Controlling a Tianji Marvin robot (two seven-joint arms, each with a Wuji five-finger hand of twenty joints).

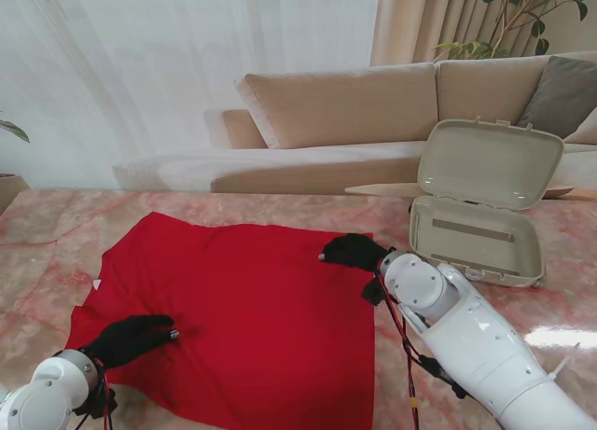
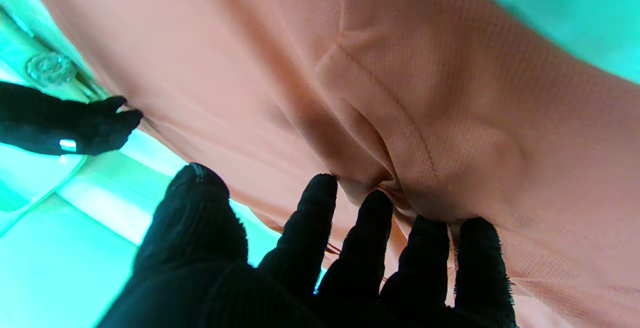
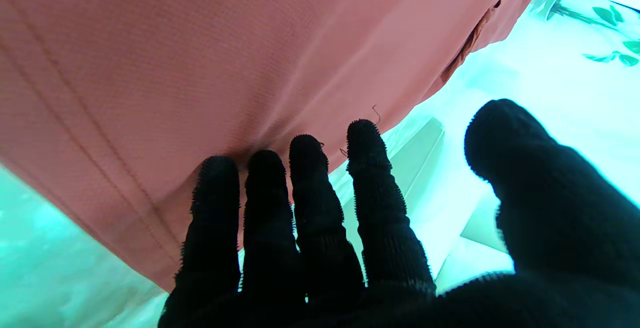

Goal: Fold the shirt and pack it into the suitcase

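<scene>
We see the red shirt (image 1: 242, 313) spread flat on the marble table (image 1: 37, 234), just left of the beige suitcase (image 1: 478, 234), whose lid stands raised and whose tray holds nothing. Our left hand (image 1: 131, 337) rests flat on the shirt's near-left part and our right hand (image 1: 354, 253) on its far-right corner. Both have fingers (image 2: 425, 248) extended, pressing the cloth and gripping nothing.

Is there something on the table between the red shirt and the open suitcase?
Nothing visible. The shirt lies flat, and only a bare strip of table separates its right edge from the open suitcase. The right hand rests on that edge.
</scene>
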